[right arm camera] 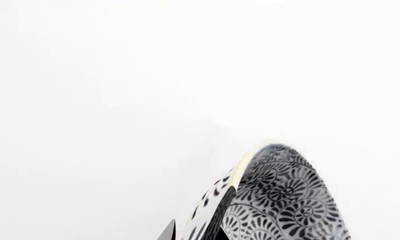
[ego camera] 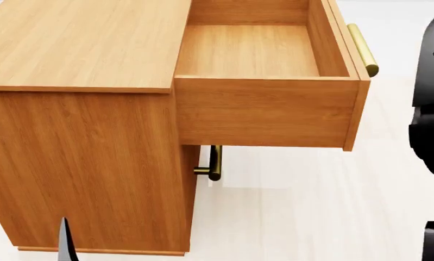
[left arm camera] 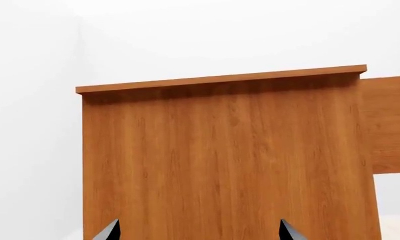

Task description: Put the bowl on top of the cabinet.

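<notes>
The cabinet (ego camera: 79, 136) is filling the left of the view, its flat top bare. Its upper drawer (ego camera: 268, 111) is standing pulled out and showing a bare wooden floor; a brass handle (ego camera: 362, 49) is running along its front, another (ego camera: 213, 162) sitting below. A dark tip (ego camera: 64, 242), possibly the left claw, is poking up at the bottom edge, and the right arm (ego camera: 431, 109) is crossing the right edge.

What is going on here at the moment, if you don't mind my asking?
A two-armed robot stands beside a large light-brown wooden cabinet whose top drawer is pulled open and holds nothing visible. Its right pincer grips the rim of a deep white bowl with a grey floral pattern, held in the air. The left pincer is open, facing the cabinet's side. The bowl is not yet on the cabinet top.
</notes>
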